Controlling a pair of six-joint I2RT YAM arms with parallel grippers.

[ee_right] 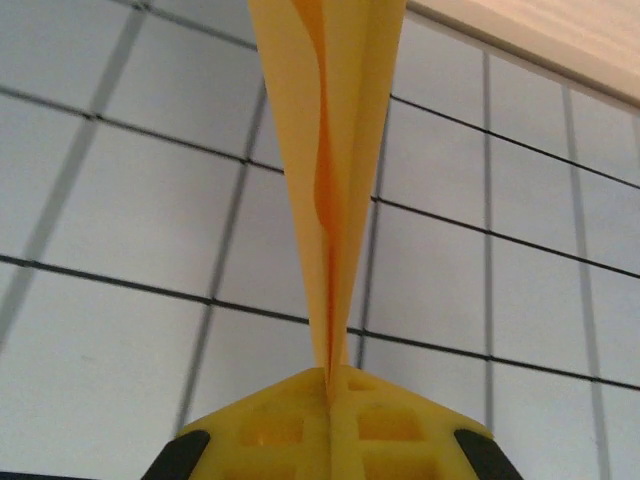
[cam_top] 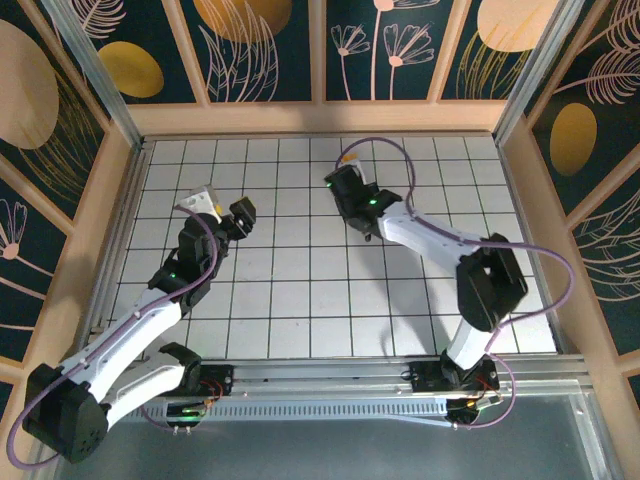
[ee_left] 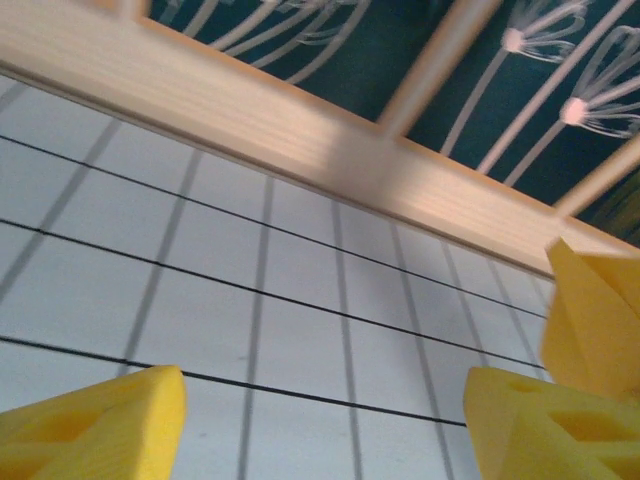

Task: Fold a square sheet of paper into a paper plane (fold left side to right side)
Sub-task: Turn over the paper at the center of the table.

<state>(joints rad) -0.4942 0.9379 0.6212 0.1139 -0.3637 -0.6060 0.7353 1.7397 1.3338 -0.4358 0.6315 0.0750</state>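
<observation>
White grid table (cam_top: 300, 290) beneath me.
My right gripper (ee_right: 330, 385) pinches the paper plane (ee_right: 325, 150) tight; my left gripper (ee_left: 325, 415) stands open.

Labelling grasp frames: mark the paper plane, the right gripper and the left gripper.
paper plane (ee_right: 330, 150), right wrist view, on the folded body above the fingers.
right gripper (ee_right: 330, 378), right wrist view, where its shut fingertips meet.
left gripper (ee_left: 322, 405), left wrist view, midway between its parted fingertips.

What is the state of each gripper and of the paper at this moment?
left gripper: open, nothing between its fingers.
right gripper: shut on the paper plane.
paper plane: folded narrow, layers slightly parted, pinched at one end.
</observation>
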